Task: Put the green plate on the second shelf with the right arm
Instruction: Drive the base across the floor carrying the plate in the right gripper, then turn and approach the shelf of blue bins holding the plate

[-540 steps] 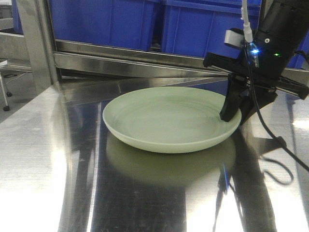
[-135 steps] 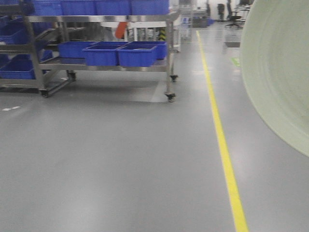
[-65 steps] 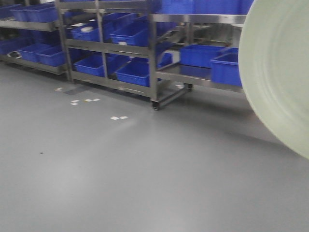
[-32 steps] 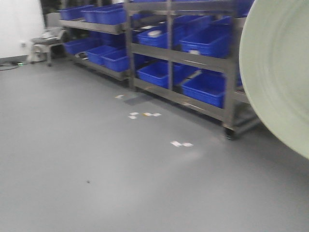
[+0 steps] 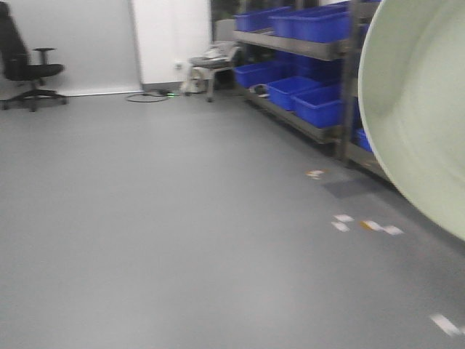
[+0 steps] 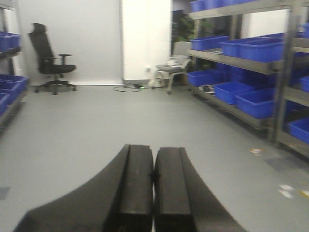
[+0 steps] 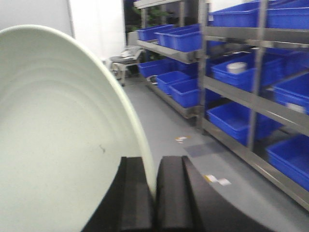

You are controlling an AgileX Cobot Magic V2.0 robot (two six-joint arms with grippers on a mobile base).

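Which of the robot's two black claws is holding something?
The right gripper: it pinches the rim of the round pale green plate. The left gripper is shut on nothing.

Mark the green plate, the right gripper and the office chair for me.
green plate point(image 7: 53, 135), right wrist view, on its inner face.
right gripper point(image 7: 155, 174), right wrist view, between the fingertips pinching the rim.
office chair point(image 6: 42, 53), left wrist view, on its backrest.

Matt plate, black plastic, dull steel

The green plate point(image 7: 53, 145) looks matt and smooth, faintly ridged in rings. The right gripper point(image 7: 155, 170) and left gripper point(image 6: 153, 165) are matt black plastic. The shelving point(image 7: 254, 106) is dull brushed metal, the bins point(image 7: 186, 38) blue plastic, the floor point(image 5: 160, 218) smooth with a soft sheen.
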